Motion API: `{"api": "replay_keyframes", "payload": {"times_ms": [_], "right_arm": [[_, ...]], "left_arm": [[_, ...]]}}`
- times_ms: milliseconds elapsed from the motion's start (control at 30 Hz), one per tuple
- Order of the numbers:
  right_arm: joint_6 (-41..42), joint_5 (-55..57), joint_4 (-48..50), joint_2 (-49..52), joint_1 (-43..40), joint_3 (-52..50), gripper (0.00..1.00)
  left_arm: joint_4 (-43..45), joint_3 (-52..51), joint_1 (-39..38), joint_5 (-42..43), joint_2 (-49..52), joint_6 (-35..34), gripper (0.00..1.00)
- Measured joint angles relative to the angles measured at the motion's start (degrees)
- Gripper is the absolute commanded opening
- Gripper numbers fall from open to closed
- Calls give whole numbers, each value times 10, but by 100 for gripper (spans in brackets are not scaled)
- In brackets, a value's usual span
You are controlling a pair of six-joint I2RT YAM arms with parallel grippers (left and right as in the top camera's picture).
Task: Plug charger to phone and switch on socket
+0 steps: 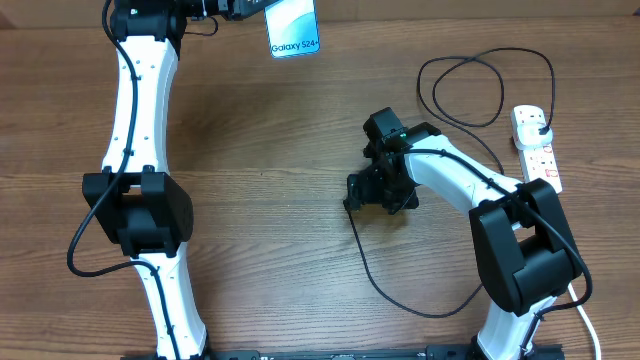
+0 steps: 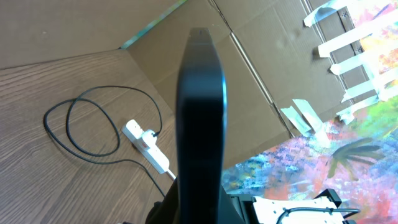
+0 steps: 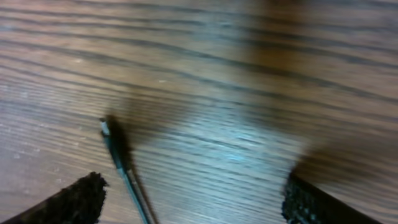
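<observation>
My left gripper [image 1: 252, 8] is shut on the phone [image 1: 294, 28] and holds it up at the far edge of the table, lit teal screen facing up. In the left wrist view the phone [image 2: 201, 118] shows edge-on as a dark slab rising from the jaws [image 2: 199, 211]. My right gripper [image 1: 380, 198] is open, low over the table at the free end of the black charger cable [image 1: 362, 255]. In the right wrist view the connector tip [image 3: 104, 127] lies on the wood between the open fingers [image 3: 193, 208], close to the left finger. The cable's white plug [image 1: 541, 126] sits in the white socket strip [image 1: 538, 155].
The cable lies in a loop [image 1: 485, 90] at the far right and sweeps towards the front edge [image 1: 425, 313]. The strip [image 2: 146, 144] and the loop [image 2: 81, 124] also show in the left wrist view, with cardboard [image 2: 267, 68] behind. The strip's thick white lead [image 1: 585, 315] runs off the front right.
</observation>
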Motion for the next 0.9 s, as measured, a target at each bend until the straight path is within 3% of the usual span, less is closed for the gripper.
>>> {"api": "replay_keyframes", "payload": {"times_ms": [133, 267, 367, 667, 900], "right_arm": [[-19, -25, 15, 0, 0, 0, 89], [-33, -42, 14, 0, 2, 0, 71], [-38, -31, 14, 0, 12, 0, 66], [-44, 55, 28, 0, 96, 0, 37], [-16, 102, 44, 0, 106, 0, 29]], "left_arm": [[0, 0, 0, 0, 0, 0, 4], [0, 0, 0, 0, 0, 0, 4], [0, 0, 0, 0, 0, 0, 4], [0, 0, 0, 0, 0, 0, 4], [0, 0, 0, 0, 0, 0, 4]]}}
